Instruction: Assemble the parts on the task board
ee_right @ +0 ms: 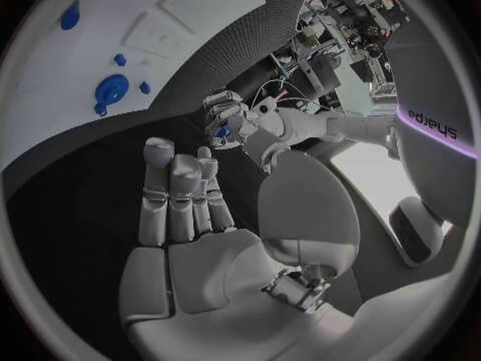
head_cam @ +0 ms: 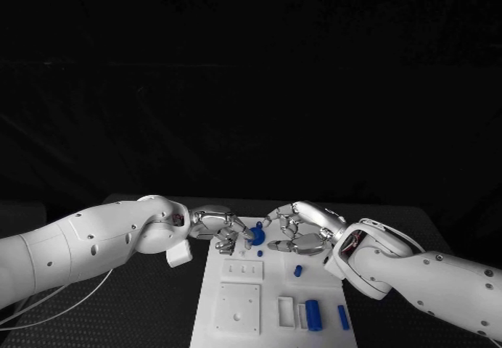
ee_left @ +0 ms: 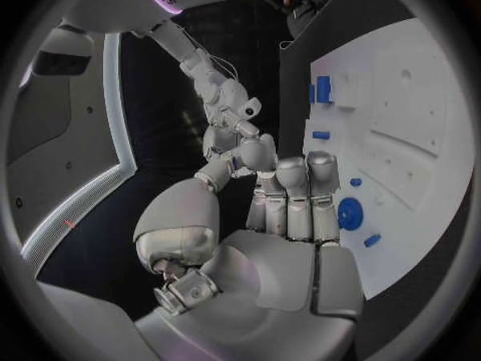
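Both hands meet over the far end of the white task board (head_cam: 274, 304), which lies on the black desk (head_cam: 157, 304). The left hand (head_cam: 217, 228) pinches a small blue part (ee_right: 224, 131) in its fingers (ee_right: 223, 119). The right hand (head_cam: 295, 230) holds nothing, its fingers (ee_right: 171, 192) bent and partly open. A round blue part (head_cam: 256, 235) lies on the board between the hands, and a blue cylinder (head_cam: 313, 315) lies at the near end.

Black table (head_cam: 157, 304) under a dark, unlit backdrop, cluttered equipment bench (ee_right: 345, 20) beyond, bright window-like panel (ee_right: 365, 164)
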Robot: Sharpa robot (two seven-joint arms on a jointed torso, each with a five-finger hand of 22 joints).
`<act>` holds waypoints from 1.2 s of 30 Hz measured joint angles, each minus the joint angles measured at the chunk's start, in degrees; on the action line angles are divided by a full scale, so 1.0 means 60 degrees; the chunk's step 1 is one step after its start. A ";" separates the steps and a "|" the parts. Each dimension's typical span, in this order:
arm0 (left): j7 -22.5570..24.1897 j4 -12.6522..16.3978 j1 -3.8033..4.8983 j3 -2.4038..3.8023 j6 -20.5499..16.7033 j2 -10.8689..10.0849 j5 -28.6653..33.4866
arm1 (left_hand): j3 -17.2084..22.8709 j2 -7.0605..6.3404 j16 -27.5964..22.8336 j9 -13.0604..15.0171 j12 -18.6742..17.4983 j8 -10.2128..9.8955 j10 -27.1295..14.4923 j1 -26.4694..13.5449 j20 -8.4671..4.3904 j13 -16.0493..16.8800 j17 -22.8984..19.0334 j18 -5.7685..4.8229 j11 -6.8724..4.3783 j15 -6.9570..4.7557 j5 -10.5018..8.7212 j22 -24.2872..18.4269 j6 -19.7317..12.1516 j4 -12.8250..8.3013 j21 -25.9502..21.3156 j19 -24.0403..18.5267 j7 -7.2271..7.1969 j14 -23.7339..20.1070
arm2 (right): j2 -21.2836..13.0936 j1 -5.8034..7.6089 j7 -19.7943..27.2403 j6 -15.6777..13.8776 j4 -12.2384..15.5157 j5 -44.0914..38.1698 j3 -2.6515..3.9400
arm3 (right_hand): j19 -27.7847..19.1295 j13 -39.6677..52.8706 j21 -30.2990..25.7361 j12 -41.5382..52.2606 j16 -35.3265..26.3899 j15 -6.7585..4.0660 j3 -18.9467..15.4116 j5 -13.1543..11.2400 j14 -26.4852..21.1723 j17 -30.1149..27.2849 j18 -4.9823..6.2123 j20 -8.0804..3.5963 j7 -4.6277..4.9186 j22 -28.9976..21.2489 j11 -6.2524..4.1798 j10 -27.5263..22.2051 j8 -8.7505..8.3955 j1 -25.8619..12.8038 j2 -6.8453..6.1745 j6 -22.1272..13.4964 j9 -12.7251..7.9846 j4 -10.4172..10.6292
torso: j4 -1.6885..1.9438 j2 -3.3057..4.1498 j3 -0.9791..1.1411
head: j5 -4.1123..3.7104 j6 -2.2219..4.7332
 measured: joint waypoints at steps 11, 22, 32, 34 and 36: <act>0.0059 0.0165 -0.0020 0.0000 0.0161 -0.0004 0.0083 | -0.0003 0.0001 0.0000 0.0008 0.0000 -0.0001 -0.0049 0.0001 0.0001 0.0001 0.0010 0.0000 -0.0009 -0.0001 -0.0061 0.0000 -0.0041 -0.0004 0.0000 0.0000 0.0058 -0.0065 | 0.0230 -0.0015 0.0232 -0.0034 0.0155 0.0339 0.0000 | 0.0002 -0.0023 0.0000 0.0000 0.0000 0.0000 -0.0054 0.0036 0.0000 0.0010 0.0000 0.0003 -0.0015 -0.0001 0.0035 -0.0035 0.0000 -0.0112 0.0113 0.0017 -0.0001 -0.0053 | 0.0007 0.0004 0.0009 | 0.0019 -0.0026; 0.0039 0.0271 -0.0021 0.0000 0.0258 0.0024 0.0130 | -0.0003 0.0002 0.0000 0.0006 0.0000 -0.0002 -0.0104 0.0002 0.0001 0.0002 0.0018 0.0000 -0.0003 0.0002 -0.0099 0.0000 -0.0074 -0.0006 0.0000 0.0001 0.0090 -0.0100 | 0.0281 -0.0019 0.0294 -0.0016 0.0180 0.0448 -0.0021 | 0.0003 -0.0051 0.0000 0.0045 0.0000 0.0000 0.0073 -0.0273 0.0000 0.0019 0.0000 0.0005 -0.0016 -0.0001 0.0035 -0.0035 0.0000 -0.0151 0.0403 0.0020 -0.0014 -0.0037 | 0.0001 0.0009 0.0012 | 0.0038 -0.0056; 0.0019 0.0252 -0.0021 0.0001 0.0296 0.0018 0.0272 | -0.0003 0.0015 0.0000 0.0005 0.0000 -0.0036 -0.0106 0.0090 0.0001 0.0002 0.0017 0.0001 -0.0003 0.0009 -0.0080 0.0000 -0.0076 -0.0007 -0.0035 0.0001 0.0087 -0.0124 | 0.0309 -0.0020 0.0309 0.0129 0.0171 0.0443 -0.0032 | 0.0022 -0.0101 0.0039 0.0084 0.0000 -0.0086 0.0869 -0.1296 -0.0012 0.0029 0.0000 0.0024 -0.0166 -0.0002 -0.0038 -0.0063 0.0161 0.0038 0.0591 0.0350 0.0024 0.0106 | -0.0009 0.0009 0.0025 | 0.0038 -0.0092; 0.0015 0.0244 -0.0021 0.0001 0.0307 0.0018 0.0307 | -0.0004 0.0015 0.0000 0.0008 0.0000 -0.0037 -0.0106 0.0090 0.0001 0.0003 0.0017 0.0001 -0.0003 0.0009 -0.0079 0.0000 -0.0077 -0.0008 -0.0035 0.0001 0.0086 -0.0125 | 0.0309 -0.0020 0.0305 0.0167 0.0172 0.0428 -0.0035 | 0.0022 -0.0101 0.0039 0.0085 0.0000 -0.0086 0.0869 -0.1296 -0.0012 0.0029 0.0000 0.0024 -0.0166 -0.0002 -0.0053 -0.0049 0.0161 0.0038 0.0591 0.0350 0.0024 0.0106 | -0.0009 0.0009 0.0027 | 0.0038 -0.0103; 0.0012 0.0233 -0.0021 0.0001 0.0321 0.0020 0.0346 | -0.0004 0.0015 0.0000 0.0011 0.0000 -0.0037 -0.0107 0.0089 0.0001 0.0003 0.0017 0.0000 -0.0003 0.0009 -0.0079 0.0000 -0.0077 -0.0008 -0.0035 0.0001 0.0086 -0.0126 | 0.0308 -0.0020 0.0298 0.0209 0.0165 0.0414 -0.0037 | 0.0022 -0.0101 0.0051 0.0085 0.0000 -0.0086 0.0873 -0.1276 -0.0012 0.0034 0.0000 0.0025 -0.0206 -0.0002 -0.0053 -0.0049 0.0172 0.0038 0.0591 0.0391 0.0032 0.0102 | -0.0009 0.0010 0.0028 | 0.0037 -0.0105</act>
